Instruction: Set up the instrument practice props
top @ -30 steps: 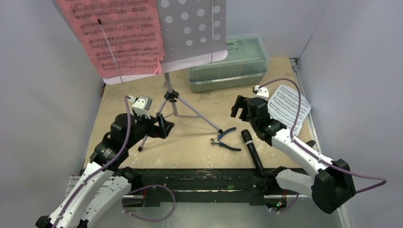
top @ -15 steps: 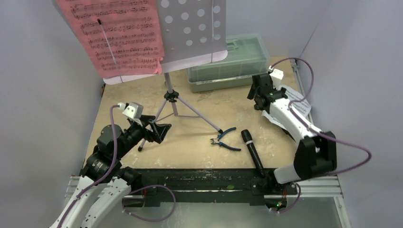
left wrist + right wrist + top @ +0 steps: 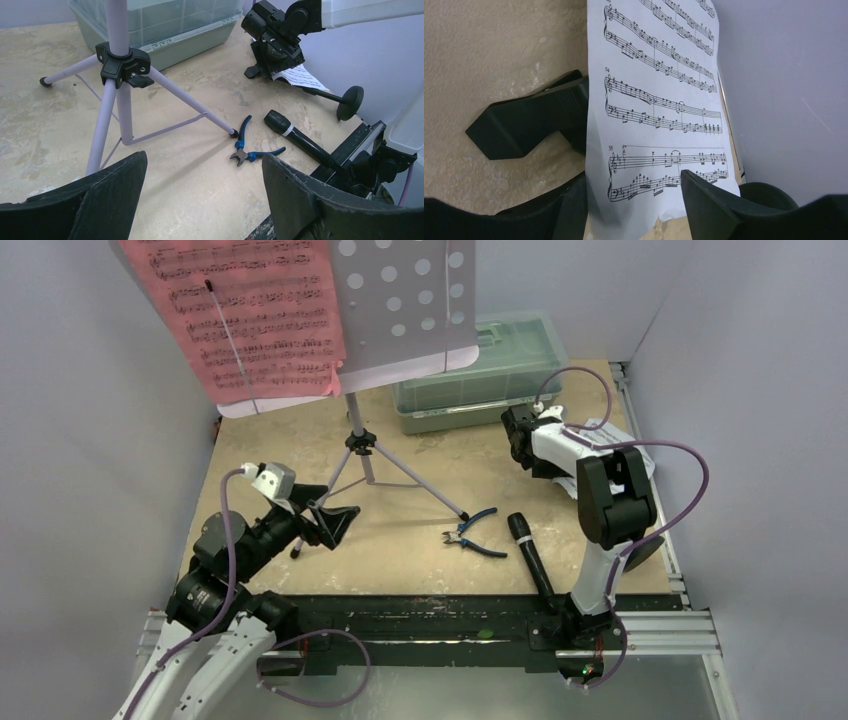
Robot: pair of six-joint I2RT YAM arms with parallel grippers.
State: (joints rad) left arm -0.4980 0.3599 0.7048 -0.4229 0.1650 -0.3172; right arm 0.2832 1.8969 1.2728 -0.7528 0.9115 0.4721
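The music stand (image 3: 400, 300) stands upright on its tripod at the back left of the table (image 3: 400, 555), with the pink sheet (image 3: 250, 320) resting on the left half of its desk. The microphone (image 3: 530, 555) lies flat near the front edge, just right of the pliers (image 3: 475, 533), and the toolbox (image 3: 480, 375) sits at the back. From above, the right arm covers much of the table's right side. The right wrist camera shows what it hides: the white sheet (image 3: 659, 100) lies on the table, its near edge in the gap between the parted fingers of the right gripper (image 3: 631, 200), which clamp nothing. A black wedge pokes out at that sheet's left edge, and what it belongs to cannot be told. Only the left wrist view shows the round-based stand (image 3: 350, 96) plainly, tipped on its side with its rod reaching to the sheet's edge. The left gripper (image 3: 338, 523) hangs wide open and empty near the tripod's front-left leg. Against half a second ago, the right arm has folded up with its elbow high and its gripper has shifted right toward the white sheet. The left arm has drawn back slightly, and nothing on the table has moved.
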